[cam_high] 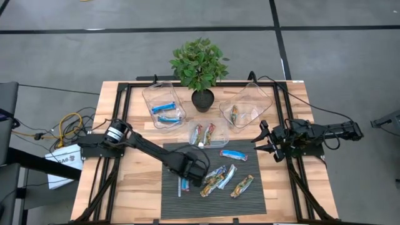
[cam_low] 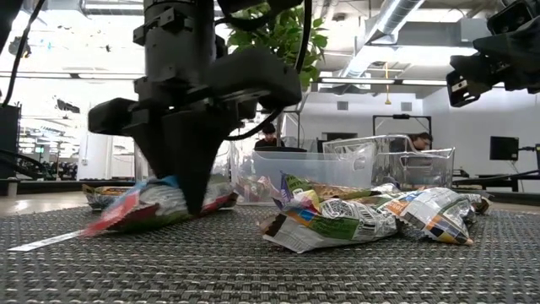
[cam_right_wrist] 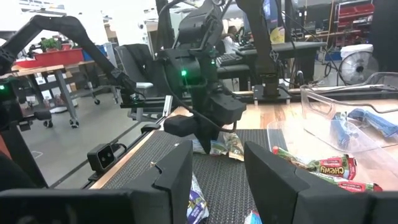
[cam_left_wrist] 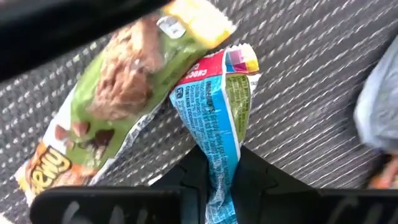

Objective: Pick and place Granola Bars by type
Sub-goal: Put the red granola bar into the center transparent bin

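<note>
Several granola bars lie on the dark ribbed mat (cam_high: 187, 206): a blue one (cam_high: 233, 155) and a mixed cluster (cam_high: 219, 178). My left gripper (cam_high: 190, 170) points down over the mat's left half, shut on a blue multicoloured bar (cam_left_wrist: 214, 124). A green bar (cam_left_wrist: 124, 93) lies right beside it on the mat. My right gripper (cam_right_wrist: 217, 174) stands open and level at the table's right side (cam_high: 269, 140), touching nothing. My left gripper pinches the blue multicoloured bar between its two fingers (cam_left_wrist: 186, 180), across the wrapper's width (cam_left_wrist: 217, 165), which is squeezed narrow there. The fingers come from above, pointing down (cam_low: 190, 198). The bar lies low along the mat, its free end (cam_left_wrist: 239, 62) on the ribs.
Three clear tubs stand beyond the mat: the left one (cam_high: 164, 105) holds blue bars, the middle one (cam_high: 205, 133) red bars, the right one (cam_high: 245, 107) a green bar. A potted plant (cam_high: 200, 65) stands at the far edge. A thin white stick (cam_low: 42, 241) lies on the mat.
</note>
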